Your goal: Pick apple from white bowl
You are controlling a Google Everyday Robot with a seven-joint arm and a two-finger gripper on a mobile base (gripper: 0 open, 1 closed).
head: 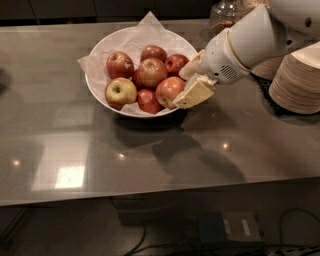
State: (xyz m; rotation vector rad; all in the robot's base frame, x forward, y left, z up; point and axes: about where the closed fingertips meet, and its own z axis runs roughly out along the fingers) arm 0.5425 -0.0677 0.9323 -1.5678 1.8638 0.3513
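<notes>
The white bowl (100, 92), lined with crinkled white paper, stands on the grey table and holds several apples. The large orange-red apple (167, 91) lies at the bowl's front right. A yellow-green apple (120, 92) lies at the front left, and darker red apples fill the rest. My gripper (181, 90) reaches in from the right at the bowl's right rim. It is open, with its cream fingers (196, 92) spread on either side of the orange-red apple's right flank. The upper finger sits next to a dark red apple (176, 63).
Stacks of beige paper bowls (295, 82) stand at the right edge, close behind my arm. A glass jar (225, 15) stands at the back right. The table's front edge runs along the lower part of the view.
</notes>
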